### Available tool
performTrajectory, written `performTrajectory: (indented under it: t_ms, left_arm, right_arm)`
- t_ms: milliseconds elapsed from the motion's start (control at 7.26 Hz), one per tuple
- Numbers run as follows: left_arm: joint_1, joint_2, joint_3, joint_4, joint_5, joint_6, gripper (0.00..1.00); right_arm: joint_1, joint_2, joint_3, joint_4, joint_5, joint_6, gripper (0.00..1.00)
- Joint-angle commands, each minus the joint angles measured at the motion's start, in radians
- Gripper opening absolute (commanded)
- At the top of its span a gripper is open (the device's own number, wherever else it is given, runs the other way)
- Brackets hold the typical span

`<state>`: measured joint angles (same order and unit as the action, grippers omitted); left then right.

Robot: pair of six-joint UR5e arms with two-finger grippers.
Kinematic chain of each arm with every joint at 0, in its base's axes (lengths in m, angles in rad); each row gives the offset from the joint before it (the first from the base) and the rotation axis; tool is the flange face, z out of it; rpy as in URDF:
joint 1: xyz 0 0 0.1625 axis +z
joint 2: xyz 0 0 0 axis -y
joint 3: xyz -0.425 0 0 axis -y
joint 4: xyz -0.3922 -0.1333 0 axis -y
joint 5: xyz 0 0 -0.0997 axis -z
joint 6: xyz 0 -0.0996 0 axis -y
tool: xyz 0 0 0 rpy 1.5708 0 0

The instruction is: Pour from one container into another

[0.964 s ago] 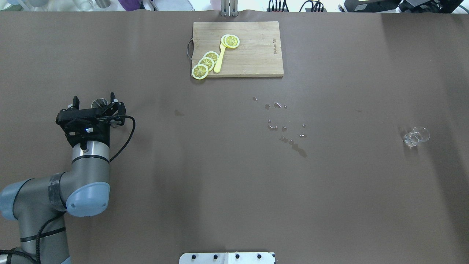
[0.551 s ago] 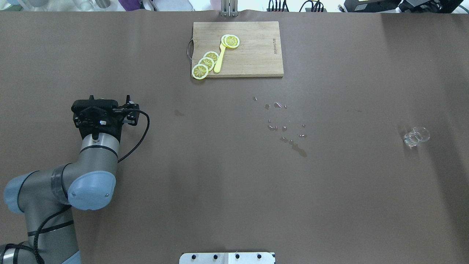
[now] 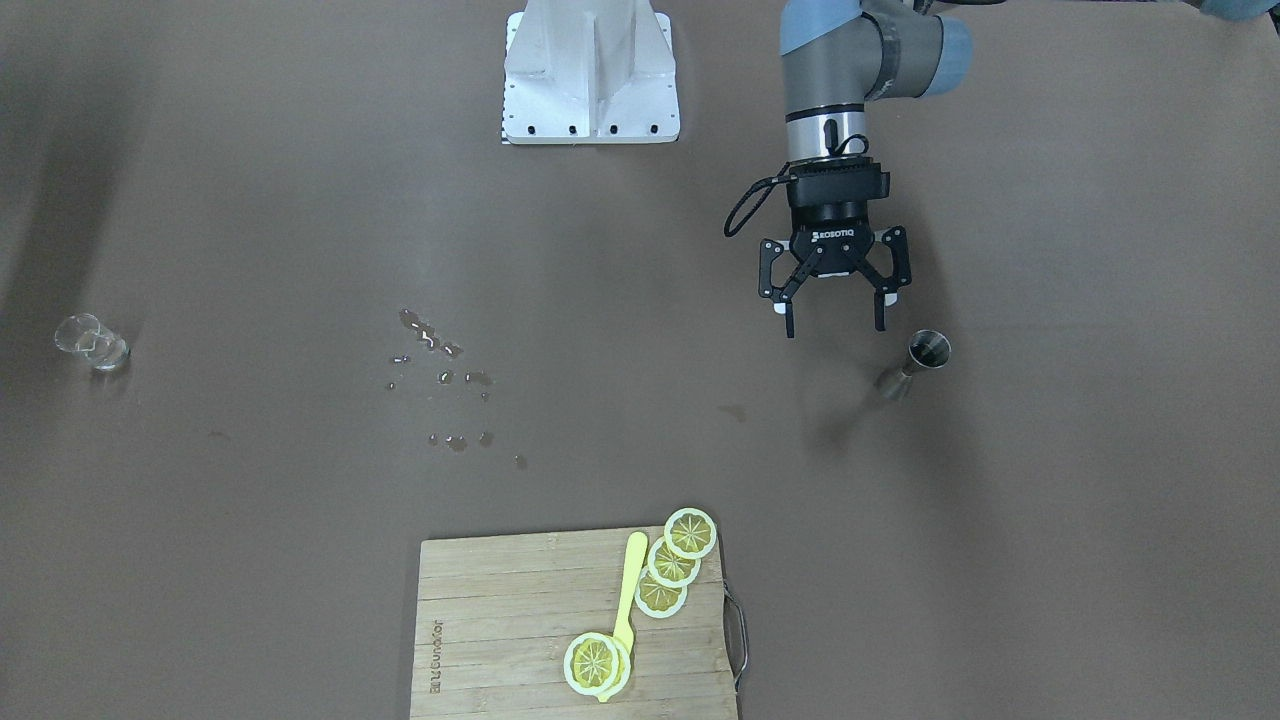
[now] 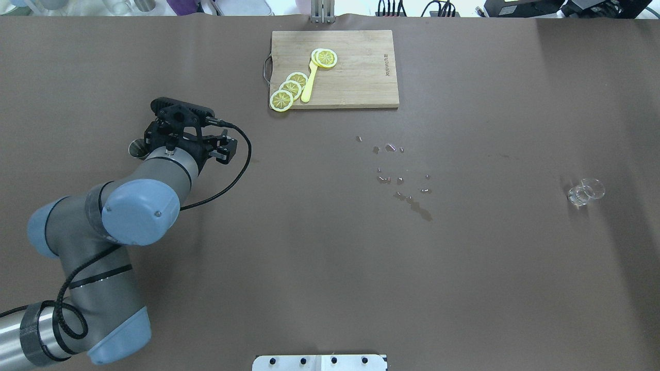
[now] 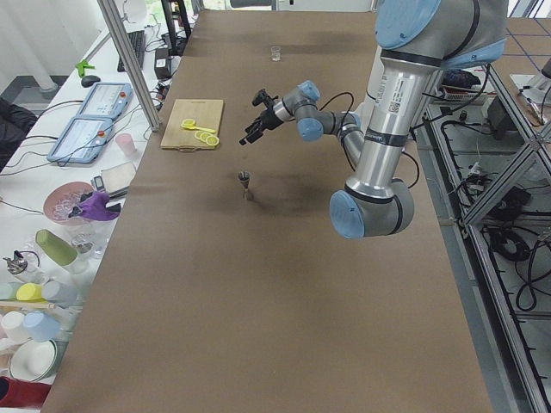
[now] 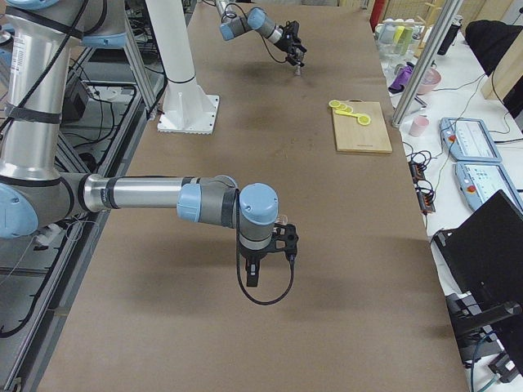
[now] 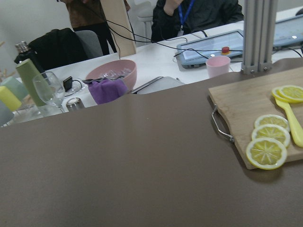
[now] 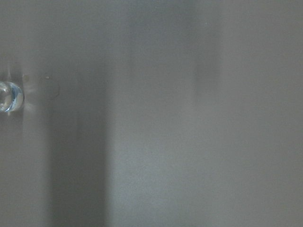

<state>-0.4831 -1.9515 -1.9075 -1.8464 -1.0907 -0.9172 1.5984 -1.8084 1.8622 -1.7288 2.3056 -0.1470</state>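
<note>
Since the earlier overhead frames, left arm swings toward the bench centre and away from the jigger, which is now uncovered beside it.

Bench (image 4: 330, 257): brown surface carrying all items; scattered droplets (image 4: 399, 178) near its middle suggest spilled liquid.

Left arm: reaches forward over the bench, wrist raised. Left end effector (image 3: 835, 310): fingers spread wide, holding nothing, hovering just beside and above the jigger.

Right arm: low over the bench in the right side view. Right end effector (image 6: 255, 269): seen only from the side; open or closed cannot be told.

Cutting board (image 4: 361, 72): far edge of the bench, holding lemon slices (image 4: 290, 88) and a yellow spoon (image 4: 309, 85), well apart from both containers, probably as garnish.

Glass (image 4: 585, 191): small, clear, upright, on the robot's right side; likely the receiving vessel.

Jigger (image 3: 917, 362): small metal measure, upright, on the robot's left side; likely the pouring vessel, not gripped.
</note>
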Motion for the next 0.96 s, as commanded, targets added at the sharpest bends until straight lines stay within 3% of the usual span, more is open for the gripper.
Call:
performTrajectory:
  t_ms: [0,413,826]
  left_arm:
    - [-0.070,-0.065,0.015,0.006,-0.240,0.163,0.97]
    - [-0.185,-0.096,0.056,0.006,-0.537,0.352,0.97]
    - [-0.413,-0.090,0.094,0.007,-0.888,0.487,0.96]
  right_arm:
    - [0.000,0.000,0.000,0.000,0.002,0.001,1.00]
    - [0.000,0.000,0.000,0.000,0.008,0.001,1.00]
    - [0.000,0.001,0.000,0.000,0.006,0.000,1.00]
